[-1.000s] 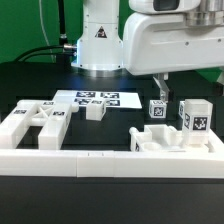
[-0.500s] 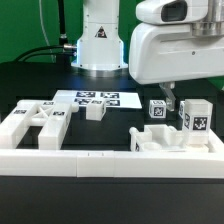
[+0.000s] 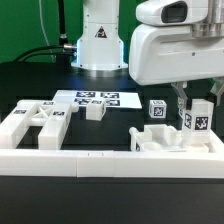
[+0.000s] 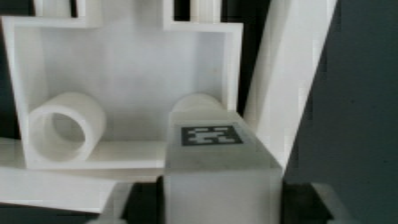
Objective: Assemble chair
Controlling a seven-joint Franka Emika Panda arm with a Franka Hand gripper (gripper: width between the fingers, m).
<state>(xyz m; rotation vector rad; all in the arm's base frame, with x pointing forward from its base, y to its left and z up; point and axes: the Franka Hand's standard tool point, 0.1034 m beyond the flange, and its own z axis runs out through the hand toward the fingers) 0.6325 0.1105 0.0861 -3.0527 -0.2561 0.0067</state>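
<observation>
Gripper [image 3: 197, 102] held over upright tagged block [image 3: 198, 122] on exterior view's right; block pinched between both fingers [image 4: 139, 205]. Second small block [image 3: 157, 109] set just beside, toward exterior view's left. Big chair slab [image 3: 30, 125] laid well apart, at exterior view's left.

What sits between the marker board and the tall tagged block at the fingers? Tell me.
A small tagged cube stands between the marker board and the tall tagged block; the exterior view shows it.

green backdrop [image 3: 28, 25] behind a black table [image 3: 110, 195], evenly lit
</observation>
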